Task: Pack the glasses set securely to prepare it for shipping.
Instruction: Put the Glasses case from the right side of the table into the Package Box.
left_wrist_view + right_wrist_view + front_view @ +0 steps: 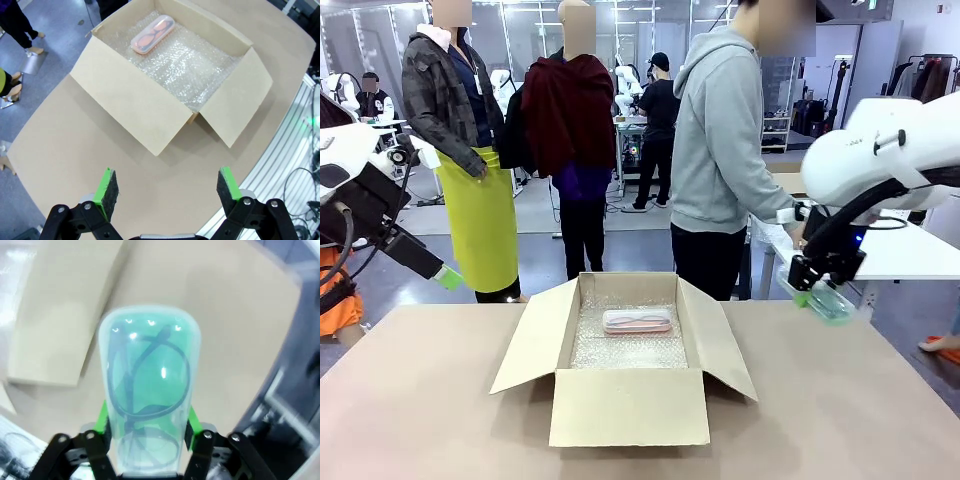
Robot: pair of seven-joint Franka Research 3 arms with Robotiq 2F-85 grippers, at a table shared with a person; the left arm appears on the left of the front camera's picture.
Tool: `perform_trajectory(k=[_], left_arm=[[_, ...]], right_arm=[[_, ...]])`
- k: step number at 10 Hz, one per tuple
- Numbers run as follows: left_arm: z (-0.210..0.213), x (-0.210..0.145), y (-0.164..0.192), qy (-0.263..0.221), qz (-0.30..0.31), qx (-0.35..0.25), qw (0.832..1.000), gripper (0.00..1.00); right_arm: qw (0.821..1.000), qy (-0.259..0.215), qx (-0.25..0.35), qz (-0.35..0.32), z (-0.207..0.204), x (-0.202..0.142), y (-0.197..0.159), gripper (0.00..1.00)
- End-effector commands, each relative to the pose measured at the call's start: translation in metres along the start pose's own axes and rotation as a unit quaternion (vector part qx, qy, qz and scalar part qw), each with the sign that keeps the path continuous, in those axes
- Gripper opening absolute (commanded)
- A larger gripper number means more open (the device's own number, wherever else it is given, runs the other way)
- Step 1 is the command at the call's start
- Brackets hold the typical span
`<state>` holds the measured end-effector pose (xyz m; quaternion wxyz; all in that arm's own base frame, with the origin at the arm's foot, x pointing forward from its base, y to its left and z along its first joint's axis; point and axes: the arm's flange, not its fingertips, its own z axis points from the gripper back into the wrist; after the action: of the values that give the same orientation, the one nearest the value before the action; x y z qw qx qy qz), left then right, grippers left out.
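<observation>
The right gripper (147, 429) is closed on the mint green case (147, 390), its green pads pressing the two long sides near one end. The case's long axis runs along the fingers and its rounded far end points away from the wrist. Dark-framed glasses show through the clear lid. In the front view this case hangs in the air to the right of the cardboard box (630, 405), tilted downward. The pale pink case (637, 321) lies flat on the bubble wrap (620, 352) inside the box, close to the far wall, its long axis running left-right along that wall. The left gripper (167, 187) hovers above the table (420, 400), spread wide and empty.
</observation>
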<state>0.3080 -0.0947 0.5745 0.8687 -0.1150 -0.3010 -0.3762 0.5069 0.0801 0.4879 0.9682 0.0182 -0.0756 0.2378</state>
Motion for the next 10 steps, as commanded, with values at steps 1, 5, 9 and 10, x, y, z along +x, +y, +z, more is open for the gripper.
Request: perform_trajectory(k=[1,5,9,10], left_arm=[[0.0,-0.001,0.001,-0.01,-0.006,-0.001,1.0,1.0],[0.0,-0.001,0.001,-0.01,-0.006,-0.001,1.0,1.0],[0.0,-0.001,0.001,-0.01,-0.006,-0.001,1.0,1.0],[0.0,-0.001,0.001,-0.01,-0.006,-0.001,1.0,1.0]], right_arm=[[0.982,-0.028,0.006,0.188,0.02,0.015,0.037,0.64],[0.935,0.007,0.018,0.353,0.024,0.075,0.119,0.64],[0.888,0.024,0.02,0.458,-0.01,0.14,0.201,0.64],[0.88,0.037,0.015,0.474,-0.024,0.151,0.215,0.64]])
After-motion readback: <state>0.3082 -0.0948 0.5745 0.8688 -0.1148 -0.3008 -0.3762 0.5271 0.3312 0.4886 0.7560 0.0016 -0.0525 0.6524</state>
